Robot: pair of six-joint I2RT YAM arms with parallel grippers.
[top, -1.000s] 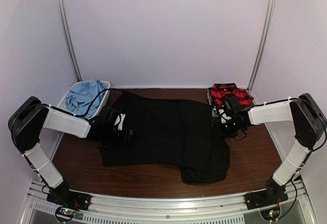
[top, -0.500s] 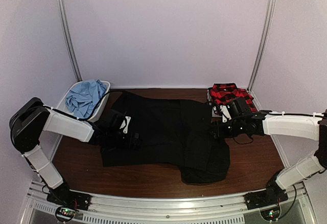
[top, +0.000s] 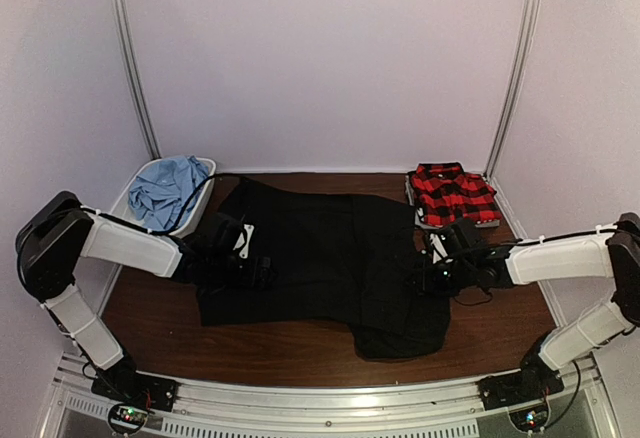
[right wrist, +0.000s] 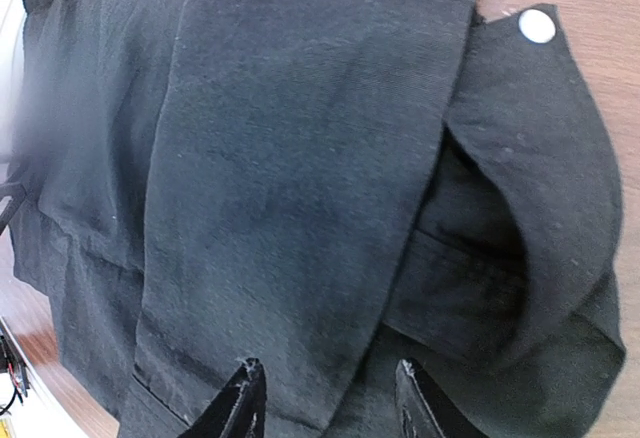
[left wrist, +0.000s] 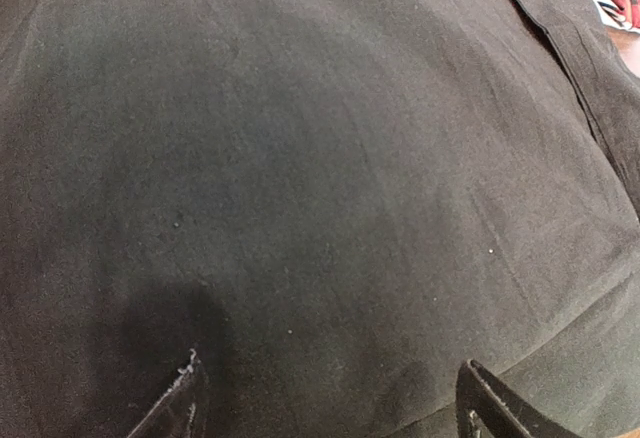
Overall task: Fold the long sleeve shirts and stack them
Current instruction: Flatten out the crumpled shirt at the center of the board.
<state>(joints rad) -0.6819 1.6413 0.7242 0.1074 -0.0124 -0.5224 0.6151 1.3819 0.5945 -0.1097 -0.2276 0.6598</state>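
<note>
The black shirt (top: 330, 258) lies spread on the table, its right side folded inward with a bunched part at the front right. My left gripper (top: 262, 274) is open low over the shirt's left part; in the left wrist view (left wrist: 330, 398) black cloth (left wrist: 300, 158) fills the frame. My right gripper (top: 425, 280) is open over the folded right edge; in the right wrist view (right wrist: 325, 398) a folded sleeve strip (right wrist: 300, 158) and a cuff with a white button (right wrist: 537, 25) show. The red-and-black plaid shirt (top: 453, 194) lies folded at the back right. The light blue shirt (top: 165, 188) sits crumpled at the back left.
A white bin (top: 205, 170) holds the blue shirt at the back left. A tray (top: 412, 198) holds the plaid shirt. Brown table (top: 500, 308) shows right of and in front of the black shirt. White walls enclose the space.
My right arm has swung down and toward the front along the shirt's right edge, uncovering the plaid shirt. My left gripper has shifted slightly right onto the shirt.
</note>
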